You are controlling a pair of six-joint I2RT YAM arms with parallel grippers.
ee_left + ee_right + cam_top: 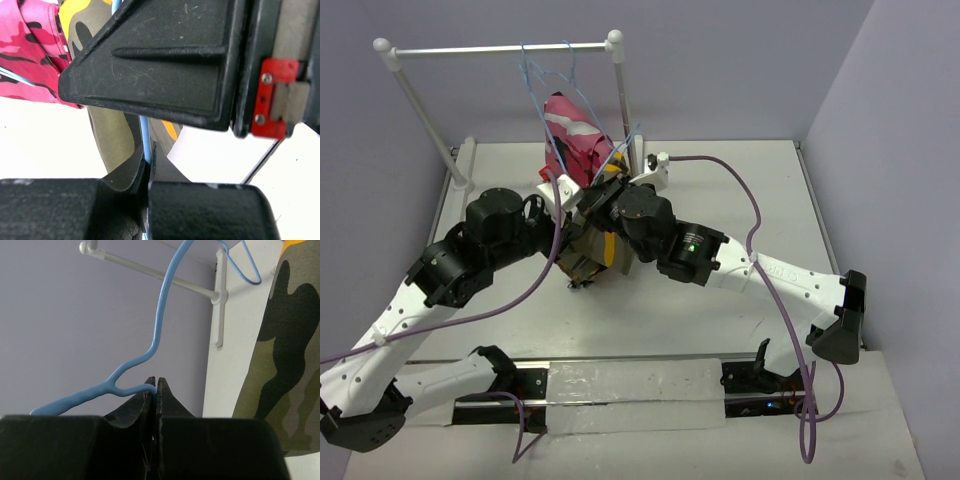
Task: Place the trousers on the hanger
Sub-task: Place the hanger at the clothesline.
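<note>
The trousers (592, 256), olive camouflage with a yellow patch, hang bunched between the two arms over the table's middle. They also show in the left wrist view (107, 135) and along the right edge of the right wrist view (280, 365). The light-blue wire hanger (161, 315) rises from my right gripper (156, 383), which is shut on the wire beside the fork below its hook. My left gripper (149, 151) is shut on another stretch of the blue hanger wire (144, 131), close under the right gripper's black body (160, 65).
A white rail stand (500, 48) stands at the back with spare blue hangers (542, 66) hooked on it. A pink camouflage garment (570, 135) hangs there, just behind both grippers. Purple cables trail over the table.
</note>
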